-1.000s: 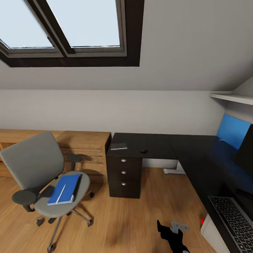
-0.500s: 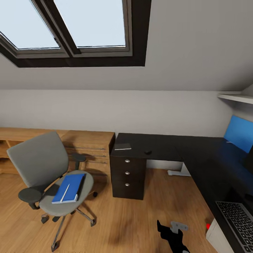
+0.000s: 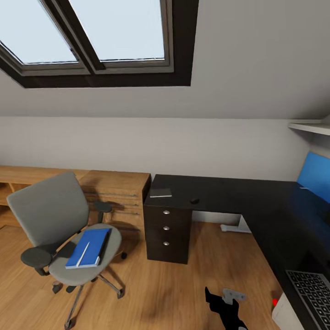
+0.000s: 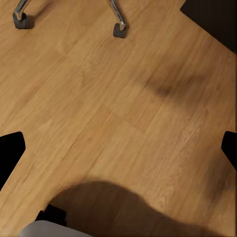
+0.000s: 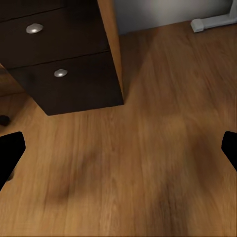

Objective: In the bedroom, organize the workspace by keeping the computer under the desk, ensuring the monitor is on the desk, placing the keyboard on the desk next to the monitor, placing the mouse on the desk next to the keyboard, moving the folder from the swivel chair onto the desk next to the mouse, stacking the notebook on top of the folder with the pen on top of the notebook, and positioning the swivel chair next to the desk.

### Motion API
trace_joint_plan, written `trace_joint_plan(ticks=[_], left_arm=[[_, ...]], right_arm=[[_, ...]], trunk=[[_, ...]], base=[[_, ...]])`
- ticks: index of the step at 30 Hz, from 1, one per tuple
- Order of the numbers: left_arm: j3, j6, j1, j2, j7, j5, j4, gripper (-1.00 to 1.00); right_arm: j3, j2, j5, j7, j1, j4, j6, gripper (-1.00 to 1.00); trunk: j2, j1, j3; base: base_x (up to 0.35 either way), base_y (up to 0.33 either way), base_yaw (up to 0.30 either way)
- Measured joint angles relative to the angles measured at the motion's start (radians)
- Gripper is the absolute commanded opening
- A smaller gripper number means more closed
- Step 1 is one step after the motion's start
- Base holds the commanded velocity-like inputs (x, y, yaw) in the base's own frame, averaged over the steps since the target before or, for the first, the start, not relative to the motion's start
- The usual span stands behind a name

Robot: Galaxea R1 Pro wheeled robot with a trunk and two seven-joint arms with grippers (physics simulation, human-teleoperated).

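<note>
The swivel chair [image 3: 48,213] stands on the floor left of the desk [image 3: 238,195]. On its seat lies the blue folder [image 3: 90,246] with the white pen [image 3: 82,253] on top. The grey notebook [image 3: 160,193] and the small dark mouse [image 3: 195,200] rest on the desk's left end, above the drawers [image 3: 167,228]. The keyboard [image 3: 316,293] lies at the lower right on the desk. The monitor is out of view. Under the desk edge is a white box [image 3: 286,315] with a red spot; I cannot tell whether it is the computer. Over bare floor, the left gripper [image 4: 118,150] and right gripper [image 5: 118,150] are both open and hold nothing.
A light wood cabinet [image 3: 114,192] runs along the wall behind the chair. A blue panel [image 3: 316,176] stands at the desk's back right. The chair's casters [image 4: 118,29] show near the left gripper. The drawers [image 5: 59,74] and the white desk foot [image 5: 212,22] lie ahead of the right gripper.
The whole head picture has shifted, so the camera moved. The desk and keyboard now sit further right in it, and the monitor's dark edge has left the right border. Nothing was handled.
</note>
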Motion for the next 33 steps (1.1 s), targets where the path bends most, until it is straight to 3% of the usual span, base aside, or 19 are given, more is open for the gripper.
trace_joint_plan(ticks=[8,19,25,33], left_arm=[[0.0,0.001,0.0,0.0,0.0,0.0,0.0,1.0],[0.0,-0.001,0.0,-0.001,-0.002,-0.003,-0.001,1.0],[-0.001,-0.001,0.0,-0.019,-0.002,-0.005,-0.001,1.0],[0.0,0.0,0.0,-0.027,0.001,-0.004,-0.001,1.0]], right_arm=[[0.0,-0.001,0.0,0.0,0.0,0.0,0.0,1.0],[0.0,-0.001,0.0,0.0,0.0,0.0,-0.001,1.0],[0.0,-0.001,0.0,0.0,0.0,0.0,-0.001,1.0],[-0.001,-0.006,-0.001,0.0,0.001,0.0,-0.004,1.0]], trunk=[[0.0,0.0,0.0],[0.0,0.0,0.0],[0.0,0.0,0.0],[0.056,-0.03,0.025]], base=[[0.249,-0.178,-0.014],[0.072,-0.087,-0.174],[0.009,-0.012,-0.057],[0.002,-0.002,-0.012]])
